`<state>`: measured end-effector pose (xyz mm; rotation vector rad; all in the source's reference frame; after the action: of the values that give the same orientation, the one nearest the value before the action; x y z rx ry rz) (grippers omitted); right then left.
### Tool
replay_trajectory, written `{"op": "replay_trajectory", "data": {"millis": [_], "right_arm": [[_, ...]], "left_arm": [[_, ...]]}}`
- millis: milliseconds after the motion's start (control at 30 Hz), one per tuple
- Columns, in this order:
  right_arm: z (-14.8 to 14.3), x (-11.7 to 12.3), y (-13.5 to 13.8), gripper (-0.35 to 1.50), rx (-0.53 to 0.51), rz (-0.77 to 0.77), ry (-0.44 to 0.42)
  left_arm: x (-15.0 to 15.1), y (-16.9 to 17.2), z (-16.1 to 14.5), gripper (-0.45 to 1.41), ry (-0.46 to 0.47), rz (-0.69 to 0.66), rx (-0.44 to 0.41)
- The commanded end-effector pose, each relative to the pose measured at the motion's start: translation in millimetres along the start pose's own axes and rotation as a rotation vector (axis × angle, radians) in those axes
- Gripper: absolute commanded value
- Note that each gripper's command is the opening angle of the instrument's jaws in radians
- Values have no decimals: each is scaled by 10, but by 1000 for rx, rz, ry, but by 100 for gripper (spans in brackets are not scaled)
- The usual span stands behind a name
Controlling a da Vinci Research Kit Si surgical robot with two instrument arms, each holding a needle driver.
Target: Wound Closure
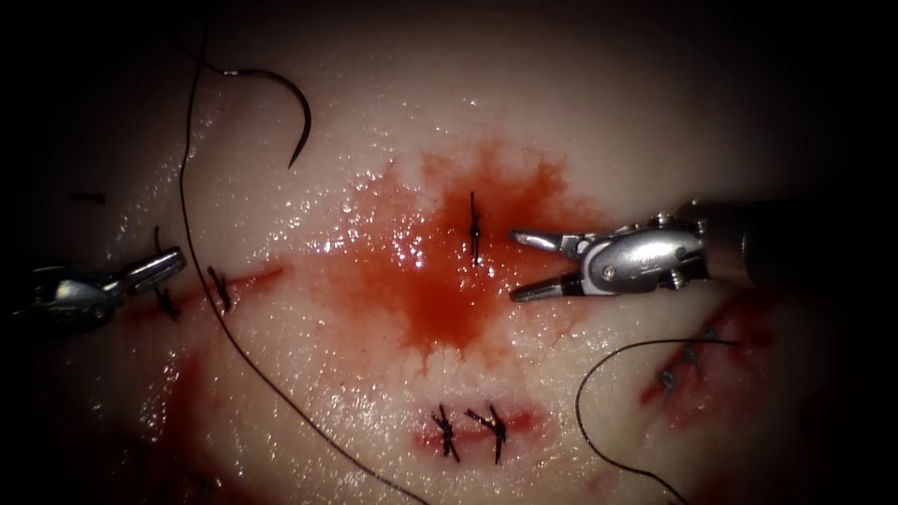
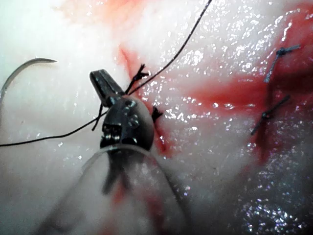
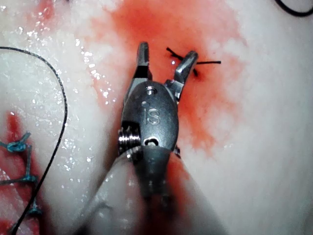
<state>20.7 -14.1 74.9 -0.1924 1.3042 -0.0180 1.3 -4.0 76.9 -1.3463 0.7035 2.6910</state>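
My right tool point(image 1: 526, 266) sat jaws apart, empty, just beside the knot point(image 1: 475, 227) in the red fluid point(image 1: 440, 290); left tool point(image 1: 166, 266) closed on a short piece of thread; needle point(image 1: 285, 108) lay free on the tissue point(image 1: 580, 122), far upper left of it

The needle point(image 1: 281, 108) lies free on the tissue point(image 1: 374, 393), far left of the cut point(image 1: 475, 229); the right end effector point(image 1: 524, 266) sits just right of it, the left end effector point(image 1: 159, 266) far left.

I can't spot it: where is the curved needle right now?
In the endoscope view, the needle lies free on the tissue at upper left, above the left gripper, held by neither gripper.
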Motion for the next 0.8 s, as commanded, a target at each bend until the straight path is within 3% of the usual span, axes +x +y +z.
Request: {"op": "replay_trajectory", "data": {"millis": [33,267,333,367,467,600,800], "right_arm": [[9,-3,-5,148,2,-1,3],[10,-3,-7,148,2,9,1],[11,-3,-9,148,1,8,1],[12,-3,-10,146,-1,7,-2],[12,-2,-10,146,1,13,-4],[12,-1,-11,146,1,13,-4],[12,0,-12,146,3,13,-6]], "left_arm": [[-10,6,8,-45,1,-23,-6],[-81,22,7,-27,-89,-249,-36],[-99,23,3,-10,-109,-315,-36],[-109,26,2,12,-120,-378,-27],[-124,34,-1,37,-127,-425,-43],[-134,44,-10,54,-174,-478,-59],[-119,57,-28,56,-172,-499,-76]]}}
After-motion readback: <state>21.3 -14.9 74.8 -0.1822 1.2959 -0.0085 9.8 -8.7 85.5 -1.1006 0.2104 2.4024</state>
